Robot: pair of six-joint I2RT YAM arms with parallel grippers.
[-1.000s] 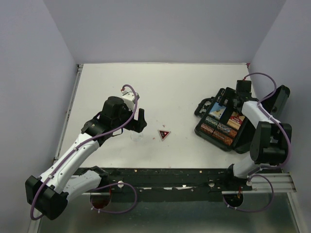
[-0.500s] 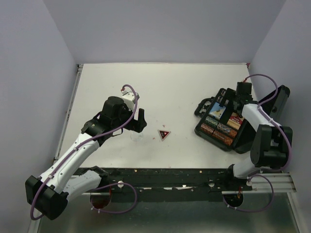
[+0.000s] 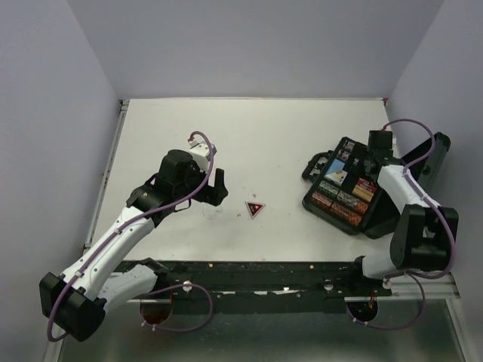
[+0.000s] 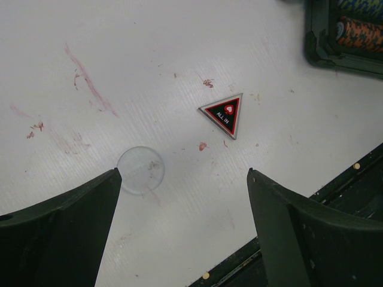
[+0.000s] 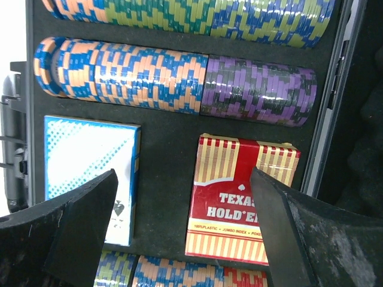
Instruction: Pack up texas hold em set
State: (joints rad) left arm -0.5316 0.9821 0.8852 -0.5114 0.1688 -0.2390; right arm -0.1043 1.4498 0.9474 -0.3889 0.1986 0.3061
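Red card box (image 5: 242,200) lettered TEXAS HOLD'E, triangular marker (image 4: 224,113) lettered ALL IN

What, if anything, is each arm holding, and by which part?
Nothing. The left jaws stand open above the clear marker; the right jaws stand open above the case.

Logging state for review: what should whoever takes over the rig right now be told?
Left gripper open, empty, hovering over the clear marker; the triangular marker lies nearby on the table.
Right gripper open, empty, above the open case.
Done: chip rows, blue card box and red card box sit in the case.
Left: put both markers in, then close the case.
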